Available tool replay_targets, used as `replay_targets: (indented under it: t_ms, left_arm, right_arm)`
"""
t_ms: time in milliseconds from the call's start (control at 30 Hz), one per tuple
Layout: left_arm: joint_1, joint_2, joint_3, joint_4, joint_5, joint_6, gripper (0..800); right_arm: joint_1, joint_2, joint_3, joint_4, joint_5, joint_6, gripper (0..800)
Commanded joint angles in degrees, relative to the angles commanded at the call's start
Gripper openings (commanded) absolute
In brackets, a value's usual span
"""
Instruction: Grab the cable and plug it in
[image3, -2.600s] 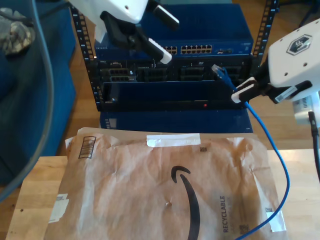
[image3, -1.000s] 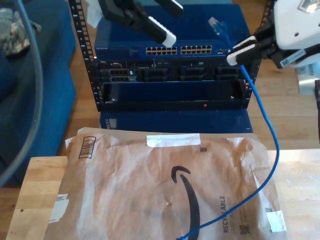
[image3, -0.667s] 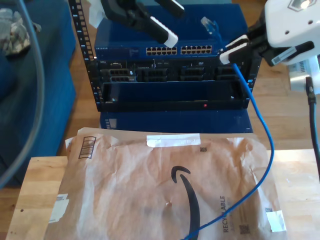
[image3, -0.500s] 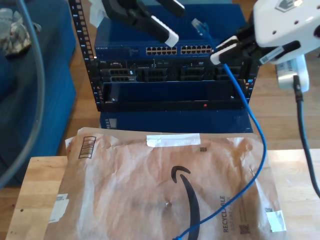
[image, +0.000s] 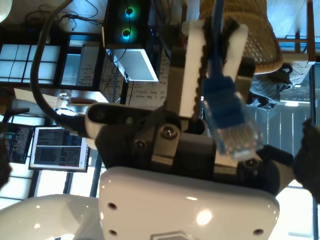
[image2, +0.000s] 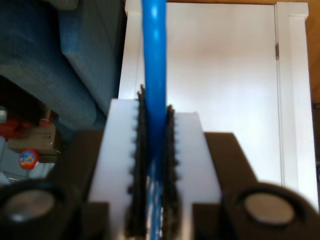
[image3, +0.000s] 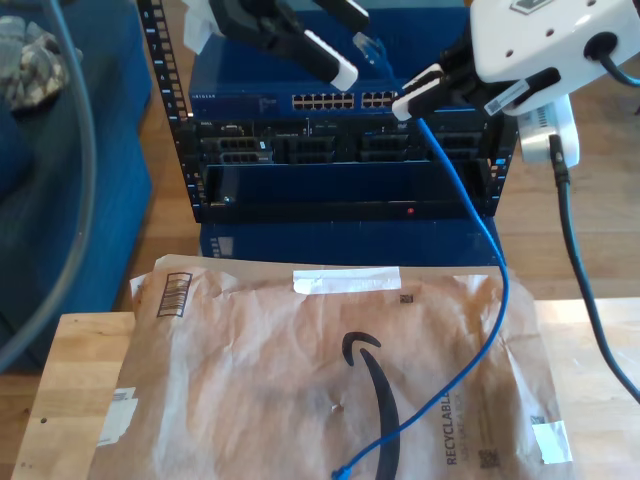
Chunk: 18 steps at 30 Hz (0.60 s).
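The blue cable (image3: 480, 220) hangs from my second gripper (image3: 415, 98), which is shut on it just behind the plug (image3: 368, 45). In the second wrist view the white toothed fingers (image2: 120, 150) pinch the cable (image2: 154, 50). Its loose end (image3: 342, 468) lies on the envelope. My first gripper (image3: 352, 48) is open high at the exterior view's upper left. The plug sits right at the mouth of its fingers. The first wrist view faces my second gripper (image: 215, 35) and the clear plug (image: 231, 120) sticking out of it. The switch's port row (image3: 345, 100) lies just below.
A black rack (image3: 300, 190) holds the blue switch and darker units. A crumpled brown paper envelope (image3: 300, 380) covers the wooden table (image3: 70, 400). A thick grey cable (image3: 88, 200) loops at the exterior view's left, a black arm cable (image3: 580, 270) at its right.
My second gripper has carried the plug up and toward the exterior view's left, up to the first gripper's open fingers. The cable's loose end slid left over the envelope.
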Motion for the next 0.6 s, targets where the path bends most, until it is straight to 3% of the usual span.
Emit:
replay_targets:
  t_ms: [600]
  left_arm:
    - [0.18,0.0,1.32,0.26,-3.34,0.26,523]
  right_arm:
    - [1.05,1.76,-1.85,0.0,-0.53,0.18,2]
